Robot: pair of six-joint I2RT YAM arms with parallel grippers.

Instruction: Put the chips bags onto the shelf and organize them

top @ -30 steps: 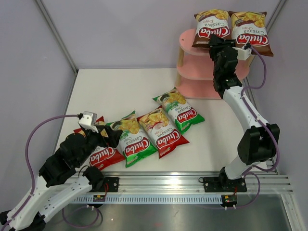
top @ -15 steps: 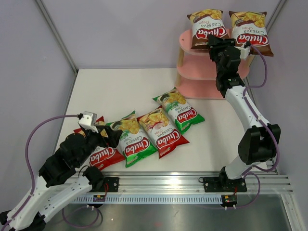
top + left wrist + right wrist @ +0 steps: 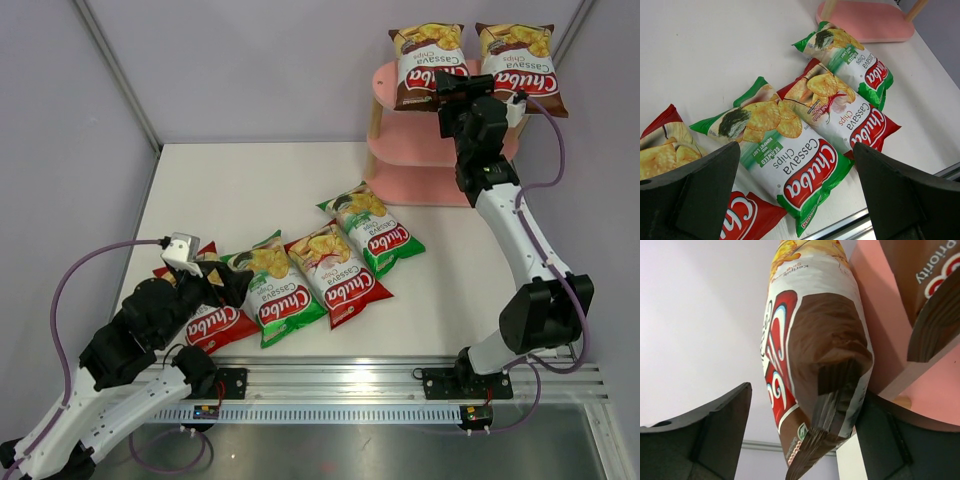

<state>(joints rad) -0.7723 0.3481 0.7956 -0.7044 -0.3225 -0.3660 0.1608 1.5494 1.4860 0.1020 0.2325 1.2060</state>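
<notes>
Nearest, find the left pincer (image 3: 796, 148) gaping wide and empty above four bags lying flat in a row on the tabletop (image 3: 250, 190): red bag (image 3: 210, 325) beneath it, then green bag (image 3: 765, 120), second red bag (image 3: 845, 112), second green bag (image 3: 852, 60), long axes slanting from back left to front right, all nearer the left arm. Read "Chuba Cassava Chips" on each. Farthest, at the top tier, find the right pincer (image 3: 807, 395) spread wide astride the bottom seam of the left brown bag (image 3: 815, 340), not clamped, with its long axis running straight ahead; read "Priority" on the right brown bag (image 3: 925, 300).

White table (image 3: 250, 190), pale purple walls (image 3: 250, 70) around it, thin grey poles (image 3: 120, 75) in the back corners, silver rail (image 3: 350, 376) along the near edge
</notes>
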